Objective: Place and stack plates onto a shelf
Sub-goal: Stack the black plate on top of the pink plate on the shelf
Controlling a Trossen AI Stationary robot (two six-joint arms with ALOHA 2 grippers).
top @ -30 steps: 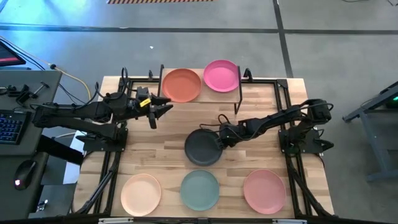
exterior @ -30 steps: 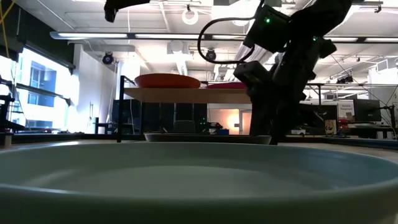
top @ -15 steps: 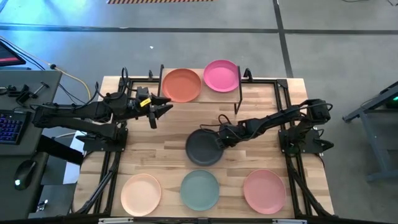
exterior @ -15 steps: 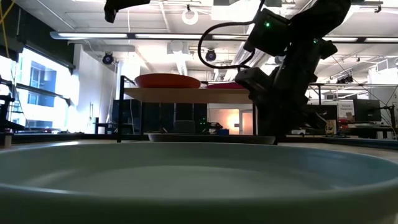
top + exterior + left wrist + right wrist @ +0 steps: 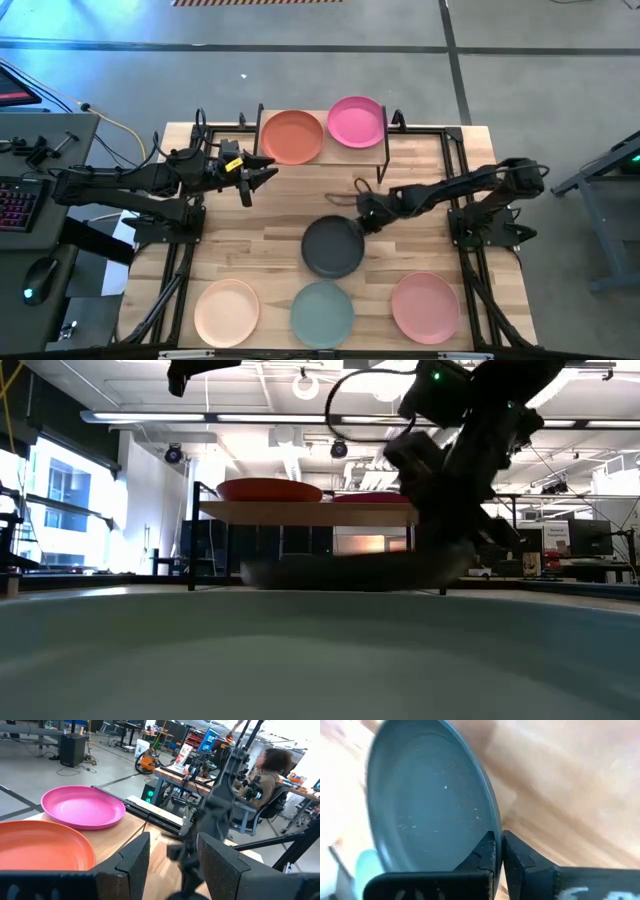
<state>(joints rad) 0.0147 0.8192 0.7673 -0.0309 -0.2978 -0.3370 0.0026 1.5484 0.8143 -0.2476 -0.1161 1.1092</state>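
Note:
The dark grey plate (image 5: 333,247) is at the table's middle, with my right gripper (image 5: 366,217) shut on its far right rim. In the low view the plate (image 5: 350,572) shows blurred, a little above the tabletop. The shelf (image 5: 300,513) stands at the far edge and carries the terracotta orange plate (image 5: 292,136) and the magenta pink plate (image 5: 356,121) side by side. My left gripper (image 5: 262,173) hovers open and holds nothing, just left of the shelf's near left corner. Its wrist view looks over both shelf plates (image 5: 82,807). My right gripper pinches the dark grey plate's rim (image 5: 494,831) between its two fingers, one finger (image 5: 485,854) on the inner side and the other outside. The fingers reach in from the table's far right, slanting down. The plate looks lifted slightly off the table, roughly level.
Along the near edge lie the cream peach plate (image 5: 226,310), the pale teal plate (image 5: 321,308) and the salmon pink plate (image 5: 425,306). The teal plate fills the bottom of the low view. A black frame (image 5: 440,135) rims the table. A seated person (image 5: 270,770) is in the room beyond.
My right gripper has taken hold of the dark grey plate's rim and drawn it a little toward the table's near right. The plate has risen slightly from the table.

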